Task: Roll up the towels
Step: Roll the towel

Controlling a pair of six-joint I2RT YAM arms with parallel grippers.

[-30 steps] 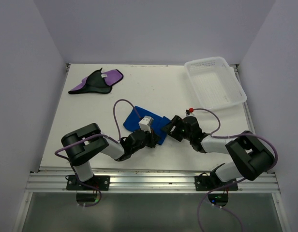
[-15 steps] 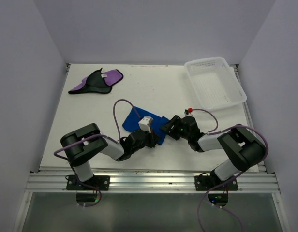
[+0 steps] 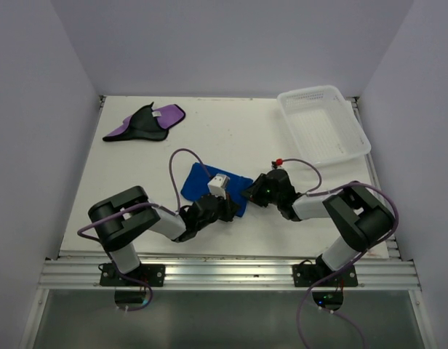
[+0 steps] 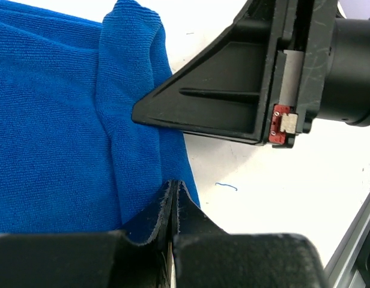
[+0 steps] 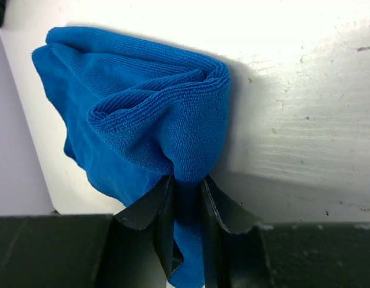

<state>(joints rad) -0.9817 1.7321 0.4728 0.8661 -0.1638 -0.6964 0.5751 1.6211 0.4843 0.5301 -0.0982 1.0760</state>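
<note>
The blue towel (image 3: pixel 201 182) lies on the table between my two arms, its right edge bunched into a raised fold (image 5: pixel 155 114). My right gripper (image 5: pixel 186 191) is shut on that fold, with cloth pinched between its fingers. In the top view the right gripper (image 3: pixel 249 195) sits at the towel's right corner. My left gripper (image 4: pixel 173 185) is shut, its tips resting at the near edge of the blue towel (image 4: pixel 53 120), and cloth is pinched between them. The purple towel (image 3: pixel 148 122), black side partly up, lies crumpled at the far left.
A white mesh basket (image 3: pixel 333 149) stands at the far right of the table. The right gripper's black body (image 4: pixel 233 96) lies close in front of my left fingertips. Purple cables loop over the table near both wrists.
My right gripper has closed from open onto the blue towel's right edge, bunching it into a fold. The right arm has edged slightly farther in. The left arm has stayed put.
</note>
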